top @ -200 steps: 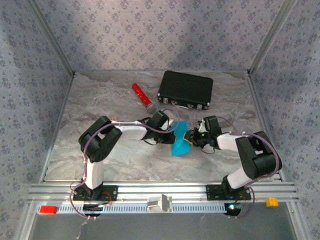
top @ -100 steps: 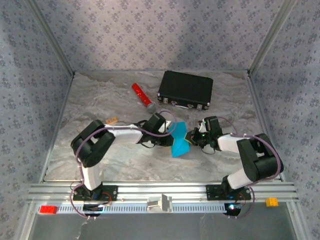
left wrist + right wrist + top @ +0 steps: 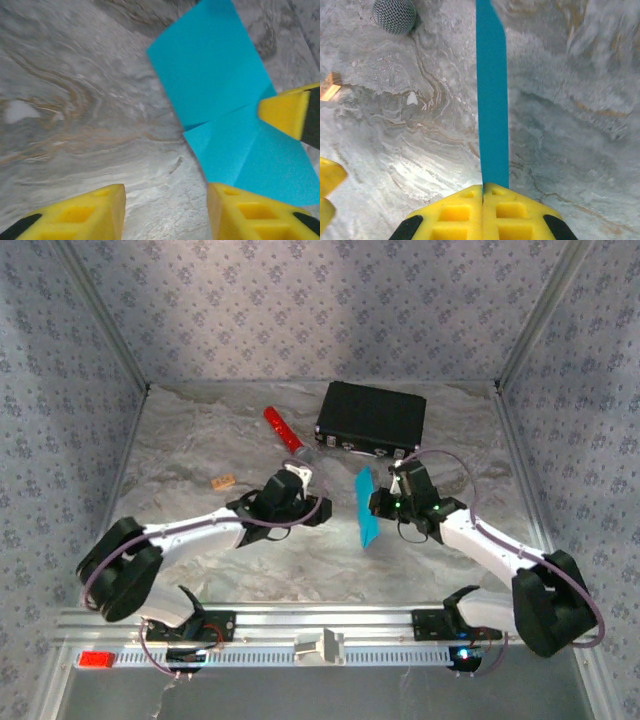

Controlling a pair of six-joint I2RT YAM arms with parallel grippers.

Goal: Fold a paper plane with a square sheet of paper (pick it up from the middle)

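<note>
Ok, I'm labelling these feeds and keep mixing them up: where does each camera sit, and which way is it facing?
Top external: above and behind the bases, looking down at the table; both arms show.
Left wrist: on the left arm, facing the blue paper; left gripper open at the bottom.
Right wrist: on the right arm, looking along the paper's edge; right gripper shut on it.
Shared: all three show the paper.

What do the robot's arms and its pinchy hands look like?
The left arm and the right arm are both made of white tubes joined by chunky black joints, with thin purple cables looping along them. The left gripper and the right gripper each have two bright yellow fingers with square hollows and black bases.
</note>
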